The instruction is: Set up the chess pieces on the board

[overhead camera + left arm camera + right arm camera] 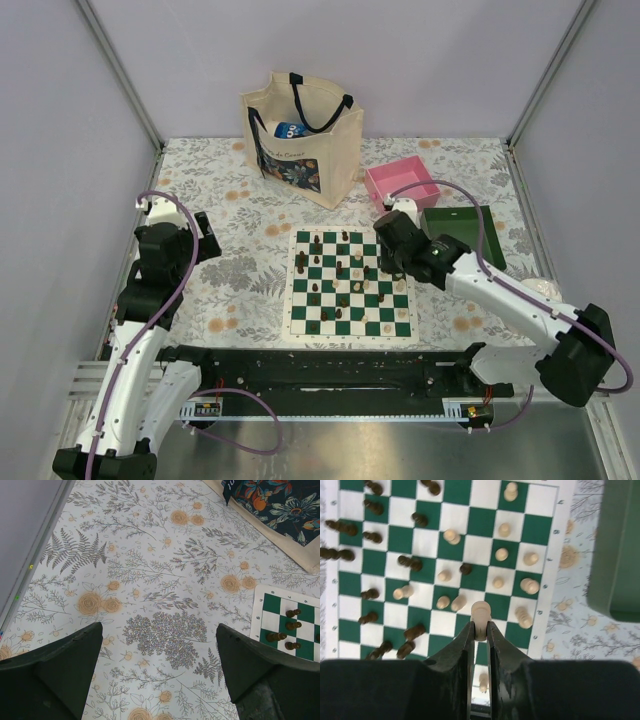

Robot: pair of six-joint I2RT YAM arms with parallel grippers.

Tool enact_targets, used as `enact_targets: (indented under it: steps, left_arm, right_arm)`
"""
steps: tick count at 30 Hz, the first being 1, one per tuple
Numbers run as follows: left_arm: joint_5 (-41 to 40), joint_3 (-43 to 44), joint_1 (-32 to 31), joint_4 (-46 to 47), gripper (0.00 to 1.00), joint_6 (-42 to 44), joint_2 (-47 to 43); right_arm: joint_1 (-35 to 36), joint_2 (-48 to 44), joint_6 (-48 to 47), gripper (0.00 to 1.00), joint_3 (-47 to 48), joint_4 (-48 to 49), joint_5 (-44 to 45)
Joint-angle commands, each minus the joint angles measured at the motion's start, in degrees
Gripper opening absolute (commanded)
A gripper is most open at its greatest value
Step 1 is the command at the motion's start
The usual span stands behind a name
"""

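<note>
Two arms are bolted at the near edge of the table (230, 215), one on each side. The left gripper (159, 626) hangs over the flowered cloth to the left of the board, nearer the table's left edge. Its jaws stand wide and hold nothing.

One board (481, 521) lies between the arms, midway across the table and closer to its near edge than its far one. The right gripper (480, 625) reaches over the board's right half. Its jaws are drawn narrow and pinch one cream piece (481, 614) by the neck, head up. That piece is lifted off the board.

The right wrist view shows about fourteen dark pieces (409, 562), mostly toward the board's left edge. About a dozen more cream pieces (501, 554) show there, mostly in the middle and toward the right edge. They are scattered over the squares and not lined up in rows. The count is unsure where the fingers hide the near rows. The left wrist view shows four dark pieces by one corner of the board.

Farther off are two trays. The green tray (470, 222) sits by the table's right edge, just past the board's far right corner. The pink tray (400, 185) sits just beyond it. One tote bag (300, 150) stands upright at the far edge, left of centre, with something blue (290, 130) inside.
</note>
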Motion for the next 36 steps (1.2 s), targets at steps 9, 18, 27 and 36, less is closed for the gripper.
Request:
enact_targets:
  steps: [9, 18, 27, 36]
  left_arm:
    - [-0.07, 0.82, 0.28, 1.14, 0.99, -0.02, -1.52]
    - [0.02, 0.65, 0.28, 1.05, 0.99, 0.07, -2.13]
    - [0.37, 0.73, 0.28, 1.14, 0.99, -0.02, -1.96]
    - [0.28, 0.73, 0.28, 1.22, 0.99, 0.07, -1.7]
  right_arm:
    - [-11.7, 14.04, -7.52, 0.22, 8.9, 3.41, -1.95]
    - [-16.18, 24.06, -8.75, 0.22, 13.74, 4.65, -4.4]
    - [-19.52, 28.9, -9.54, 0.22, 14.0, 4.47, -7.21]
    - [-20.75, 31.36, -10.51, 0.22, 14.35, 5.08, -9.94]
